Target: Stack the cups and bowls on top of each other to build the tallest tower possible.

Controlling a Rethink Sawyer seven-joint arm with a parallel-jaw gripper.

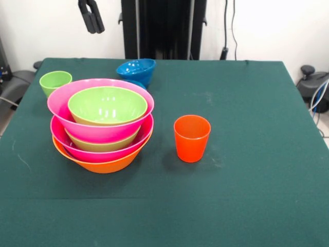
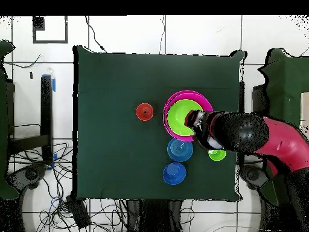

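The tower [image 1: 102, 128] stands left of the table's middle: an orange bowl [image 1: 103, 164] lowest, then pink [image 1: 110, 153], green [image 1: 103, 144], pink [image 1: 97, 129] and a green bowl [image 1: 107, 104] on top. From overhead it shows as nested rings [image 2: 181, 115]. The orange-red cup [image 1: 192, 138] stands upright alone to its right, and also shows overhead [image 2: 144, 112]. The light green cup [image 1: 55, 81] stands behind the tower on the left, also seen overhead [image 2: 217, 154]. My gripper [image 1: 91, 16] hangs empty, high above the tower.
A blue bowl [image 1: 136, 70] sits behind the tower, with a second blue bowl's rim [image 1: 136, 82] showing just in front of it. Overhead they lie apart [image 2: 174, 173] [image 2: 180, 150]. My arm [image 2: 241, 133] reaches over the tower's edge. The green table cloth [image 1: 241, 103] covers the table.
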